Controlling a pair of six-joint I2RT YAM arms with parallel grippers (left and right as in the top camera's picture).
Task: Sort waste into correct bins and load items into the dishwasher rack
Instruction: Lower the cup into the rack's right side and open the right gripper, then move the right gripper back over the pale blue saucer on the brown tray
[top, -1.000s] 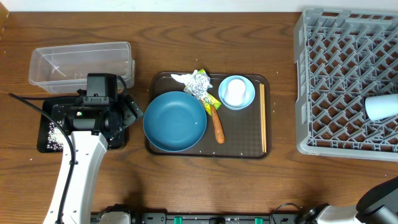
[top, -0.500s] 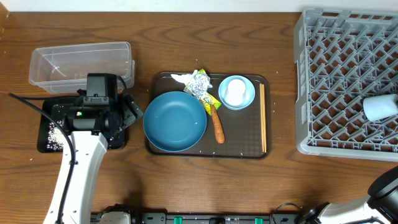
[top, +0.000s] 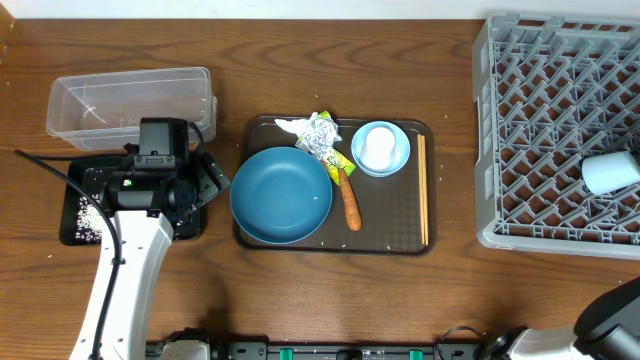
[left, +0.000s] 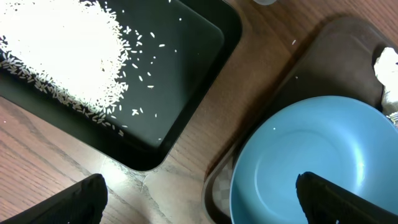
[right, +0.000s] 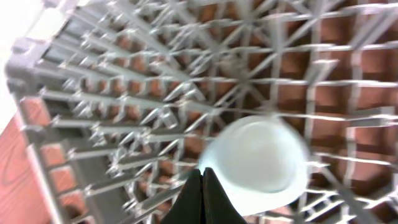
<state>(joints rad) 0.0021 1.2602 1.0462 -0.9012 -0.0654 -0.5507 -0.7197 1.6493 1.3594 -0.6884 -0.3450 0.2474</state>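
My left gripper (left: 200, 186) hangs open over bare wood, between the black tray (left: 186, 74) holding loose white rice (left: 62, 50) and the large dark-blue bowl (left: 311, 162). In the overhead view that bowl (top: 282, 195) lies on the brown tray beside crumpled foil (top: 320, 133), a yellow-green wrapper (top: 341, 163), a white paper scrap (top: 288, 125) and a brown wooden handle (top: 350, 206). A white cup (top: 376, 147) stands in the small pale-blue bowl (top: 396, 150), with chopsticks (top: 422, 190) to its right. My right gripper (right: 203, 186) is shut and empty above a pale cup (right: 258, 162) lying in the grey rack (right: 124, 93).
The clear tub (top: 130, 105) stands behind the black tray (top: 85, 215) at the left. The brown serving tray (top: 400, 235) lies mid-table. The grey rack (top: 540, 130) fills the right side, the pale cup (top: 610, 172) near its right edge. My left arm (top: 130, 260) crosses the front left.
The pale cup in the rack has shifted slightly left. My right arm has moved a little at the lower right corner. The left arm has stayed put.
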